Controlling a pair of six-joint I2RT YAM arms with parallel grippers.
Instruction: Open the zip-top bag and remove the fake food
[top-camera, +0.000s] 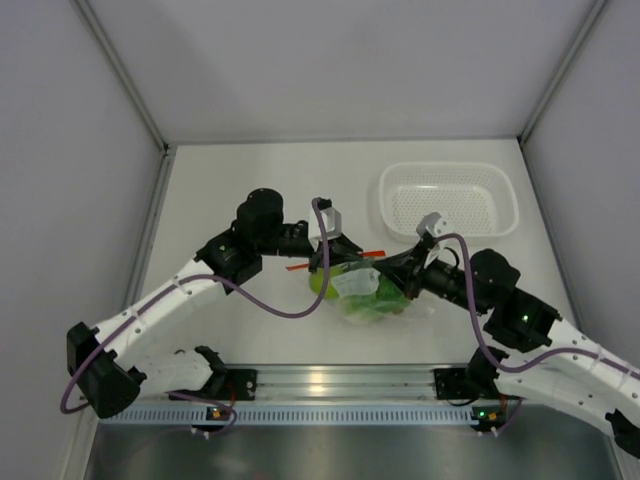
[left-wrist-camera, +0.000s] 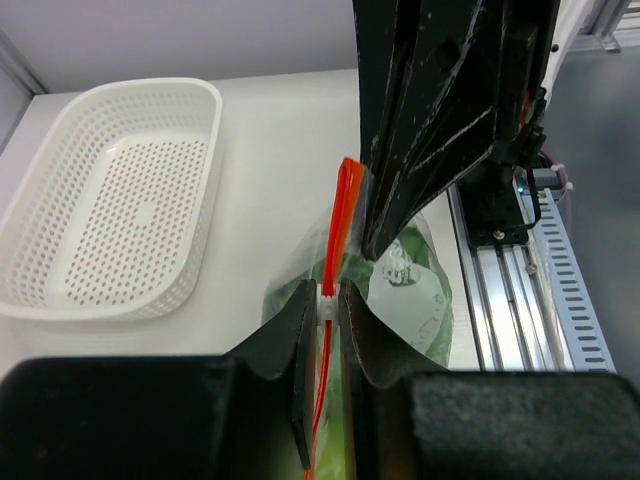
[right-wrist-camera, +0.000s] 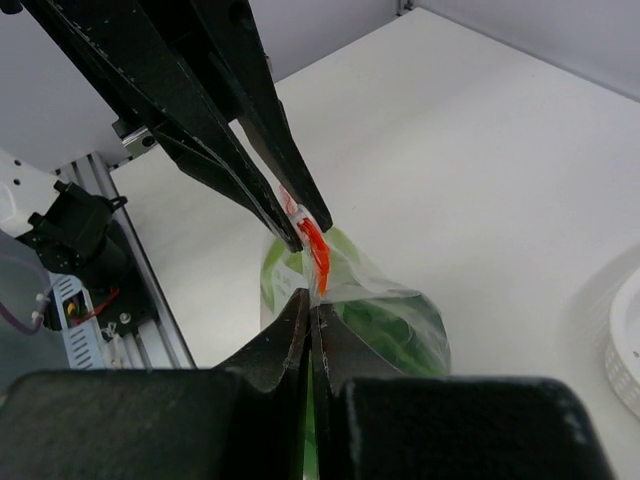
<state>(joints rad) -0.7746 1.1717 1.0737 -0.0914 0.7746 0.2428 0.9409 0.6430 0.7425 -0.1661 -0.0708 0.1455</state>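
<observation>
I have both arms in at the middle of the desk (top-camera: 230, 190), and they meet at the zip-top bag (top-camera: 372, 297). My left pincer (left-wrist-camera: 328, 302) is pinched tight on the orange zip strip (left-wrist-camera: 345, 210), right where a small white bit sits on it. My right pincer (right-wrist-camera: 311, 312) is squeezed thin on the clear plastic at the same top edge, just beside the left one. The two sets of tips are almost touching.

The bag hangs down from these two grips. Its fat bottom looks like it rests on the desk, but I cannot be sure. The fake food (top-camera: 360, 295) is all inside, and I mostly see green through the plastic. I cannot pick out the brown piece. The white basket (top-camera: 385, 195) sits well apart, at the far right.

I think the bag is not open yet, so the pull is the next job.

Here is what worries me. The plastic is thin and slippy, so if I pull too fast one pincer may slide off and the bag will drop. If both pincers hold the same side of the strip, pulling will only drag the whole bag and nothing will open. The tips are so close that they could bump. And if the zip pops open with a jerk, the round fruit could roll away.
</observation>
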